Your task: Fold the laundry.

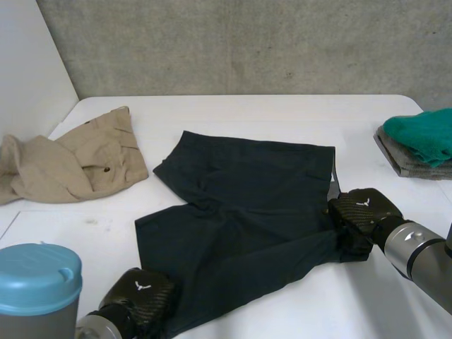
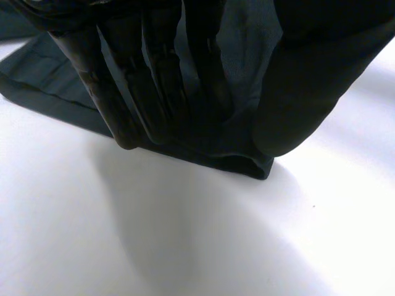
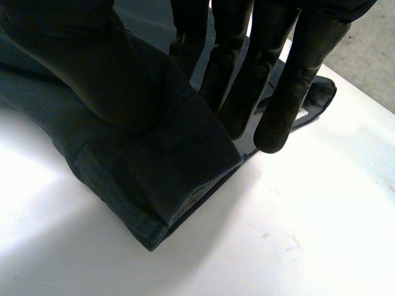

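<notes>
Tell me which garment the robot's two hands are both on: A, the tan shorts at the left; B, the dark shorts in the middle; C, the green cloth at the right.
B: the left hand pinches a near corner of the dark shorts, and the right hand pinches their edge on its own side.

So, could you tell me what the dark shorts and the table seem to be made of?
The dark shorts: apparently woven cotton-like cloth, matte; a fine weave and stitched hem show by the right robot hand. The table: smooth white surface, possibly laminate, faintly glossy.
</notes>
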Action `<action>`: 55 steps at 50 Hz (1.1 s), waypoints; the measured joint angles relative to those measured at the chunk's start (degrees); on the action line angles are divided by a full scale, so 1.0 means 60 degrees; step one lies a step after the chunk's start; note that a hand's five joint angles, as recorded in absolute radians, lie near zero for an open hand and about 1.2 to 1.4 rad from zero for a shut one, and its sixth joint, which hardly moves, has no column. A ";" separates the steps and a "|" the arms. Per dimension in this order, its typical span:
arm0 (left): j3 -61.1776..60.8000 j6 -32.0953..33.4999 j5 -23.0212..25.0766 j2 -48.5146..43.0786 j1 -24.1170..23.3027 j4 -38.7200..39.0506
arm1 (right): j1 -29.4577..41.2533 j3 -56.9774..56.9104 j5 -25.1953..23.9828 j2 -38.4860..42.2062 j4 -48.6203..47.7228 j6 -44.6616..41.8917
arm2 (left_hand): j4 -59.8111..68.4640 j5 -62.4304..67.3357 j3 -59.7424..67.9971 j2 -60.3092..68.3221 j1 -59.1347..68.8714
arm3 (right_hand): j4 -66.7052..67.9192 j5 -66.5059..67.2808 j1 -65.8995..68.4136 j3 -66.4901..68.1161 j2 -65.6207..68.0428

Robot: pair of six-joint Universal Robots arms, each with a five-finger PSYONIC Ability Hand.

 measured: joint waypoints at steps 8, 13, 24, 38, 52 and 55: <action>0.0258 0.0082 -0.0242 -0.0374 -0.0578 0.0708 | -0.0032 0.0026 0.0032 -0.0349 0.0199 -0.0072 | 0.4641 0.4424 0.4563 0.4582 0.3905 | 0.0000 0.0000 -0.0001 0.0000 0.0000; 0.0288 0.0196 -0.0511 -0.0212 -0.0755 0.1010 | -0.0039 0.0019 -0.0009 -0.0853 0.0687 -0.0190 | 0.4648 0.4424 0.4563 0.4582 0.3905 | 0.0000 0.0000 -0.0001 0.0000 0.0000; 0.0363 0.1424 -0.0793 0.0856 -0.0769 -0.0331 | -0.0279 0.0122 -0.0306 -0.1864 0.3113 -0.2051 | 0.4650 0.4424 0.4563 0.4583 0.3905 | 0.0000 0.0001 -0.0001 0.0000 0.0000; 0.1772 0.3315 -0.0376 0.0951 -0.0722 -0.1222 | -0.1659 -0.0245 -0.0754 -0.2061 0.4733 -0.4526 | 0.4655 0.4424 0.4590 0.4626 0.3905 | 0.0000 0.0001 -0.0001 0.0000 0.0000; 0.5431 0.3362 -0.0974 -0.2891 0.0016 0.1896 | -0.0130 -0.1949 0.0299 0.0530 0.2468 -0.2885 | 0.4657 0.4424 0.4591 0.4627 0.3905 | 0.0000 0.0050 -0.0001 0.0000 0.0000; 0.6149 0.3411 -0.1035 -0.3329 0.0044 0.2084 | 0.0049 -0.2186 0.0538 0.0579 0.1888 -0.2870 | 0.4678 0.4424 0.4592 0.4627 0.3905 | 0.0000 0.0050 -0.0001 0.0000 0.0000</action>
